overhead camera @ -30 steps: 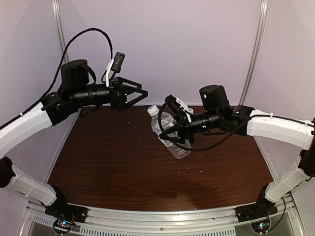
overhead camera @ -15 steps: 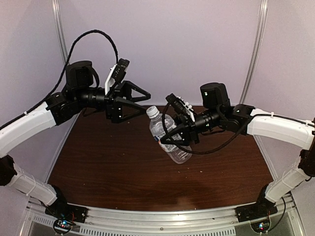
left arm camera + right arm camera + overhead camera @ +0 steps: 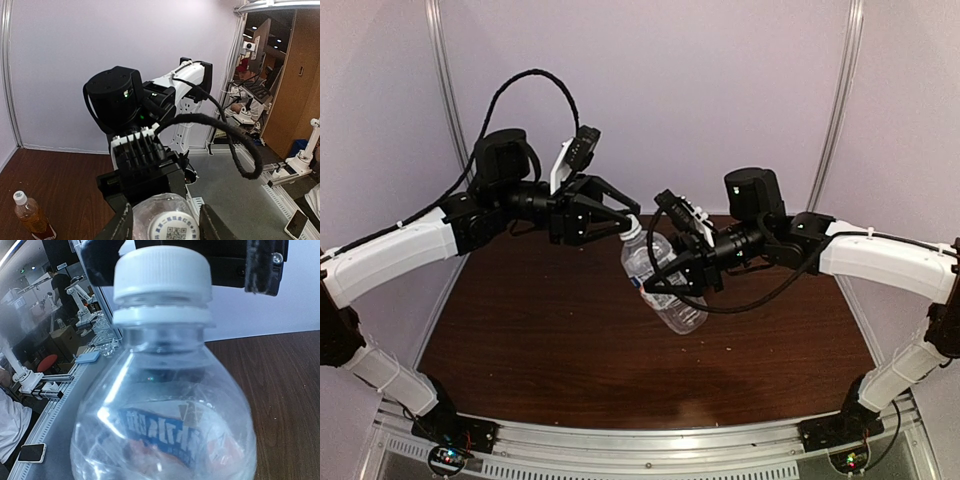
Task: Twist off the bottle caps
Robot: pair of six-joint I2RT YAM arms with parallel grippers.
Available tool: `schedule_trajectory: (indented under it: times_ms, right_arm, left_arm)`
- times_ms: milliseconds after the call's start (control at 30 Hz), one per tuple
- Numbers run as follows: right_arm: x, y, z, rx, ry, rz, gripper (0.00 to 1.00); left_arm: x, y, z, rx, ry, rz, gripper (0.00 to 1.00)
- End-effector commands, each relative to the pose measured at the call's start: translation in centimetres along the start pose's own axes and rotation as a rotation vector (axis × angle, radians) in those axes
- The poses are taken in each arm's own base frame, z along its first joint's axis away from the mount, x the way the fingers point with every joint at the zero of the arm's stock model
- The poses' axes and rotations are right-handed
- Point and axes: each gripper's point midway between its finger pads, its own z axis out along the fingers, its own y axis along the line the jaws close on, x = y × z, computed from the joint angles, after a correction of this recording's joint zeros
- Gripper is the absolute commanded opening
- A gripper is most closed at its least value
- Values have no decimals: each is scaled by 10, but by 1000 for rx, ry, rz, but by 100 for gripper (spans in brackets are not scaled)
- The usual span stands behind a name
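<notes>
I hold a clear bottle [image 3: 682,308] with a white-blue label tilted in the air above the brown table [image 3: 520,330]; my right gripper [image 3: 666,283] is shut on its body. The bottle fills the right wrist view, label [image 3: 160,432] facing away from the camera, and hides that gripper's fingers. My left gripper [image 3: 626,219] stands round its white bottle cap [image 3: 632,227] [image 3: 173,228] [image 3: 160,272]. One finger [image 3: 212,225] lies against the cap, and a narrow gap shows at the other finger [image 3: 122,226]. A second bottle [image 3: 32,218] with amber liquid and a white cap [image 3: 19,197] stands upright on the table.
The right arm's black wrist housing [image 3: 117,100] and its looping cable [image 3: 240,145] sit close in front of the left wrist camera. White walls with metal posts [image 3: 445,70] [image 3: 840,100] stand behind the table. A grey floor with other rigs [image 3: 245,95] lies beyond the table's front edge.
My left arm has moved right and forward to the bottle's neck, and its wide jaws have narrowed round the cap. The right arm and bottle have hardly shifted.
</notes>
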Motion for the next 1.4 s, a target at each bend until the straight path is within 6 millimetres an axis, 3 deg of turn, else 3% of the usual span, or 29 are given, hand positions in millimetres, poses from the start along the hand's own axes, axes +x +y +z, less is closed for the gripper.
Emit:
schedule_trajectory:
  times_ms: [0, 200, 500, 633, 867, 1033, 1200, 1367]
  right_arm:
    - [-15, 1, 1, 2, -33, -45, 43]
    - [-16, -3, 1, 25, -36, -46, 43]
    - [-13, -25, -1, 152, -23, -28, 39]
    - [-11, -45, -7, 283, -12, -27, 39]
    - [-6, -84, -20, 516, -10, -35, 38]
    - [-5, -90, -24, 564, -28, -36, 38]
    - [-7, -86, -27, 572, -38, -43, 38]
    - [-5, -84, -26, 557, -31, -43, 38]
  left_arm:
    - [-3, -3, 1, 34, -24, 12, 46]
    - [3, -1, 3, 31, -16, -13, 43]
    - [0, 8, 1, -52, -31, -30, 21]
    - [-7, 28, -3, -195, -60, -99, 16]
    - [-9, 85, -12, -661, -140, -402, 9]
    - [-8, 93, -17, -815, -145, -415, 14]
    - [-19, 87, -13, -768, -168, -372, 25]
    - [-28, 72, -2, -662, -136, -257, 46]
